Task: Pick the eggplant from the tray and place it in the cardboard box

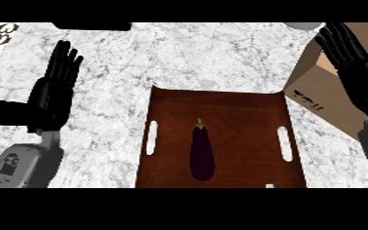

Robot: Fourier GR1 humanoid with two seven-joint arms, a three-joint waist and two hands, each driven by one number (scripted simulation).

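Before grasping, swing spread right hand (345,54) from two o'clock to eggplant (202,150) in tray (173,122); left hand (52,95) spread, nine o'clock.

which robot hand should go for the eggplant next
Probably the right robot hand: it is open by the box, right of the eggplant, so the carry looks short. The left robot hand rests open left of the tray, away from it.
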